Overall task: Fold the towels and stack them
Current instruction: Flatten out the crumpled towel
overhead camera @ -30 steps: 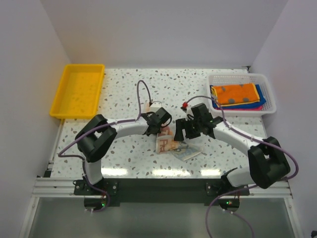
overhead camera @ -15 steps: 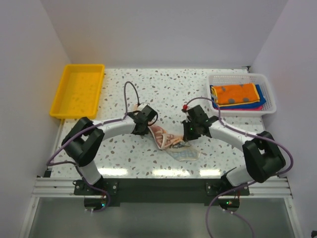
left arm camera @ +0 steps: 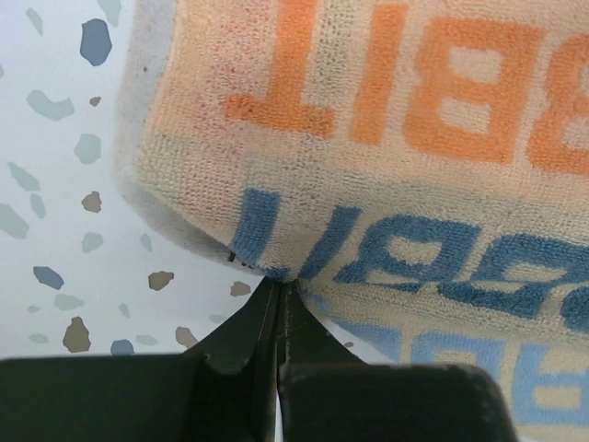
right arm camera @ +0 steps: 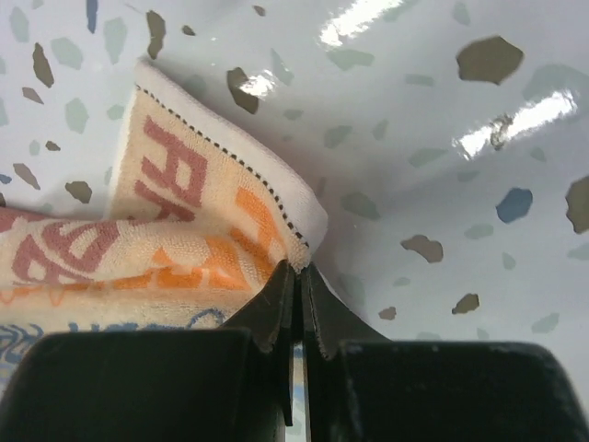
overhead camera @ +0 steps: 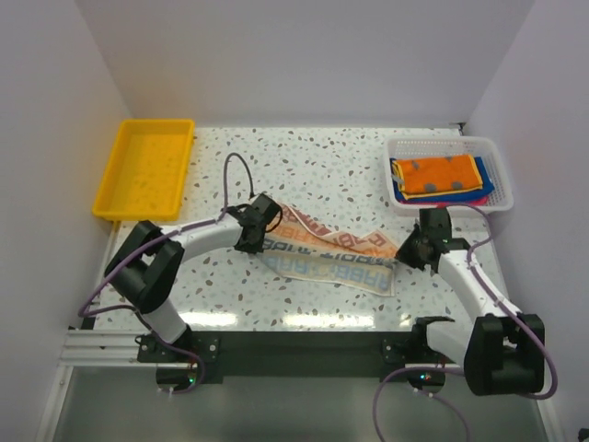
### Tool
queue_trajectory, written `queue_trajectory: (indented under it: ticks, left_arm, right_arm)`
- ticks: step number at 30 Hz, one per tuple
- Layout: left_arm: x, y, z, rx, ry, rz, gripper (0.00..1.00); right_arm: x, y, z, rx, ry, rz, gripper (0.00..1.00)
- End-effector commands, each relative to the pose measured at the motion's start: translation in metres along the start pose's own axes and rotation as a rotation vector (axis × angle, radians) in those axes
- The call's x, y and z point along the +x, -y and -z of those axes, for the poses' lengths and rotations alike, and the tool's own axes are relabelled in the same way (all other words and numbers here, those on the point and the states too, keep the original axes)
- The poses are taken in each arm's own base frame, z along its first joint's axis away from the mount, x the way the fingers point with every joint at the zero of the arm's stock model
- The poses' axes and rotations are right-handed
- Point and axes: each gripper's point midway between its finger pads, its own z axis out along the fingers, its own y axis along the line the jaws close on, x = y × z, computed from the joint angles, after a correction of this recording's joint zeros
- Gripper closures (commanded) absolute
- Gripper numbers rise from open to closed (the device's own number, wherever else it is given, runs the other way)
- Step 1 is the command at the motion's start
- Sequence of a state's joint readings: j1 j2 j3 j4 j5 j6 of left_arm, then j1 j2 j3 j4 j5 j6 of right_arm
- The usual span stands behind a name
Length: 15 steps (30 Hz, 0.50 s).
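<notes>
A: Where's the printed towel (overhead camera: 331,256)?
B: Front half of the table (overhead camera: 350,161), stretched L-to-R betw. both grippers. Its near edge is set back from the table's front edge.
A: Grips?
B: Left gripper (left arm camera: 277,287): jaws pressed together on the towel's left end. Right gripper (right arm camera: 299,269): pinching the right corner, at the white hem w/ dark stitching.
A: Room around?
B: Yellow tray (overhead camera: 147,170) at back-left corner, overhanging the left edge. White basket (overhead camera: 446,142) at back-right corner, w/ the right gripper just in front of it. Tray & basket well apart.
A: Any writing?
B: Block letters on cream, orange rows over blue. Left wrist view shows "BBIT" upside down; rest of the word, can't tell.
A: Other towels?
B: In the basket: orange towel (overhead camera: 440,173) on top, blue towel (overhead camera: 488,180) & pink towel (overhead camera: 463,200) edges showing under it.
</notes>
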<state>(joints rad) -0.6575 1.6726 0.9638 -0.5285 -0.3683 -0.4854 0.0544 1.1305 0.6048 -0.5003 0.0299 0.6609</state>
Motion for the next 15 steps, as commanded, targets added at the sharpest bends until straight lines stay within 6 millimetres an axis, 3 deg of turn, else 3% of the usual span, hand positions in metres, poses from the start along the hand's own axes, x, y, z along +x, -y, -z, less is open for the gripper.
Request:
queue_trajectory:
  ticks: [1, 3, 4, 5, 6, 9, 10, 12, 13, 15]
  left_arm:
    - [-0.009, -0.039, 0.009, -0.117, -0.001, -0.046, 1.00]
    - [-0.020, -0.043, 0.006, -0.123, 0.014, -0.034, 0.99]
    - [-0.022, -0.044, 0.004, -0.127, 0.011, -0.046, 0.93]
    - [-0.026, -0.045, 0.003, -0.134, 0.019, -0.048, 0.87]
    - [-0.034, -0.043, 0.004, -0.130, 0.035, -0.045, 0.81]
    - [-0.051, -0.041, 0.013, -0.114, 0.076, -0.031, 0.46]
    - [-0.058, -0.042, 0.021, -0.108, 0.106, -0.012, 0.30]
    - [-0.066, -0.045, 0.034, -0.108, 0.140, 0.013, 0.21]
    - [-0.072, -0.048, 0.045, -0.106, 0.176, 0.052, 0.18]
    - [-0.072, -0.049, 0.053, -0.091, 0.195, 0.090, 0.19]
  right_arm:
    - [-0.007, 0.017, 0.007, 0.042, 0.057, -0.142, 1.00]
    - [-0.014, 0.024, 0.013, 0.056, 0.093, -0.163, 1.00]
    - [-0.016, 0.024, 0.014, 0.055, 0.097, -0.133, 0.97]
    - [-0.021, 0.017, 0.017, 0.023, 0.104, -0.103, 0.91]
    - [-0.023, 0.012, 0.019, -0.004, 0.104, -0.061, 0.78]
    - [-0.030, -0.010, 0.028, -0.061, 0.104, 0.088, 0.58]
    - [-0.032, -0.029, 0.036, -0.105, 0.121, 0.175, 0.55]
    - [-0.033, -0.048, 0.040, -0.124, 0.139, 0.286, 0.50]
    - [-0.031, -0.072, 0.049, -0.180, 0.151, 0.357, 0.49]
    - [-0.027, -0.093, 0.051, -0.224, 0.142, 0.451, 0.49]
